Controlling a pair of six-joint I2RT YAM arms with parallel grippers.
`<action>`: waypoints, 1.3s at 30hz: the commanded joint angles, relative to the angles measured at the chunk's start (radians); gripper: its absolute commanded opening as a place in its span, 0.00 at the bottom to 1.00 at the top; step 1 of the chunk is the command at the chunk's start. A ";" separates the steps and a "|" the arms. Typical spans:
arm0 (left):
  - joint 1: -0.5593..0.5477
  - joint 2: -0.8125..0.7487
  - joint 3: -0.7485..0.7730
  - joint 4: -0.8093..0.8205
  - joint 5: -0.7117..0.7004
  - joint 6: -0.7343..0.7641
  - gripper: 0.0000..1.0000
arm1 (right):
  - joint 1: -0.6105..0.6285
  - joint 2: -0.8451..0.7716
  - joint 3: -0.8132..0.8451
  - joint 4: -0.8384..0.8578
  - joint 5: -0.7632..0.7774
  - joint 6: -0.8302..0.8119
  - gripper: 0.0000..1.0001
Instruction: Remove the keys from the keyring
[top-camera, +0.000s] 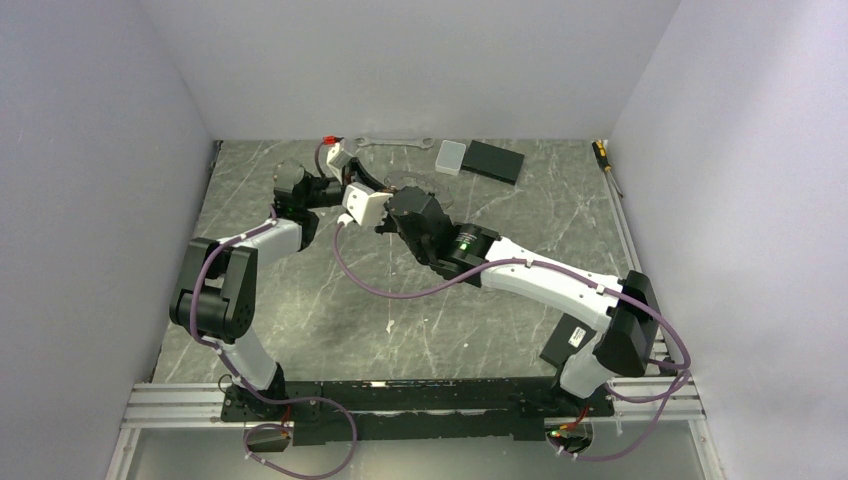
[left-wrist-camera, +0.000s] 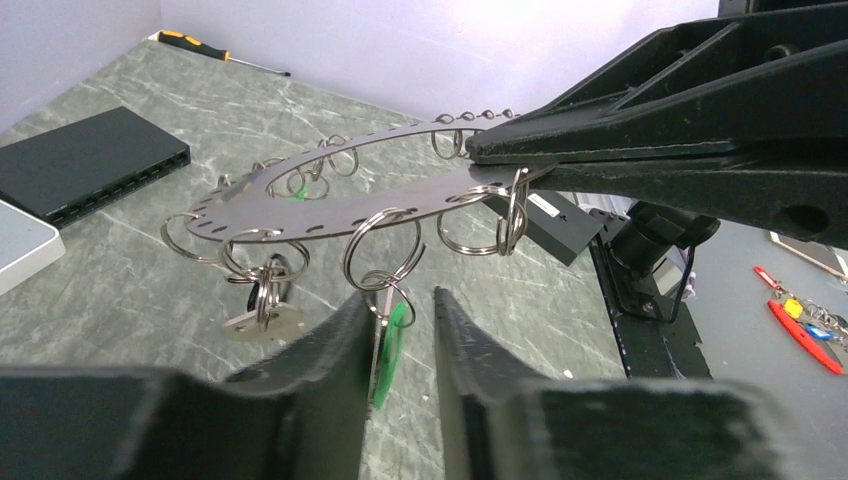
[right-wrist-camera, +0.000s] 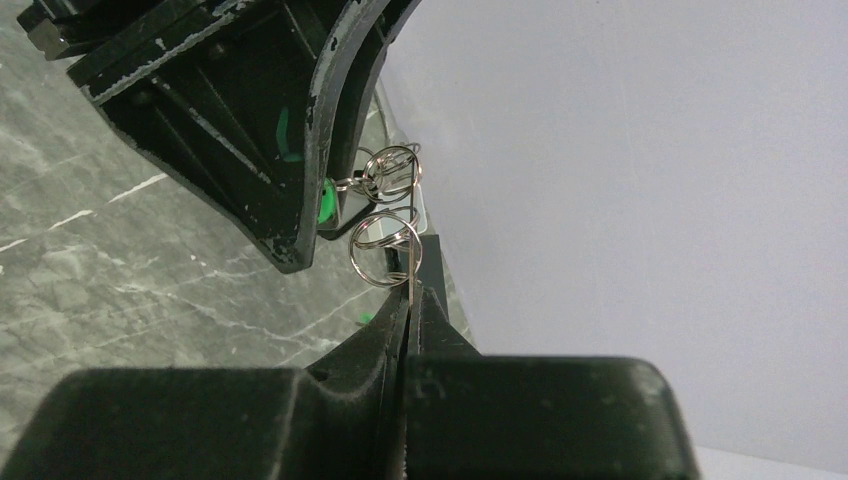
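The keyring is a flat grey oval metal plate with several split rings hanging from holes along its rim, held level above the table. My right gripper is shut on its edge, and its black fingers reach in from the right in the left wrist view. A green-headed key hangs from a front ring between the fingers of my left gripper, which is open; the key lies against the left finger. A dark-headed key and a silver tag hang further left. From above, both grippers meet at the keyring.
A silver wrench, a white box and a black box lie at the back of the table. A screwdriver rests by the right wall. The grey marbled tabletop lies below both arms.
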 joint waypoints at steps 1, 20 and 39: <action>-0.006 -0.029 0.013 -0.003 0.020 -0.013 0.25 | 0.003 -0.027 0.030 0.083 0.050 -0.039 0.00; 0.004 -0.067 0.234 -0.984 -0.004 0.432 0.00 | -0.200 -0.131 -0.083 -0.077 -0.341 0.249 0.00; -0.087 -0.058 0.409 -1.595 -0.258 0.908 0.00 | -0.397 -0.168 -0.289 0.024 -0.912 0.633 0.00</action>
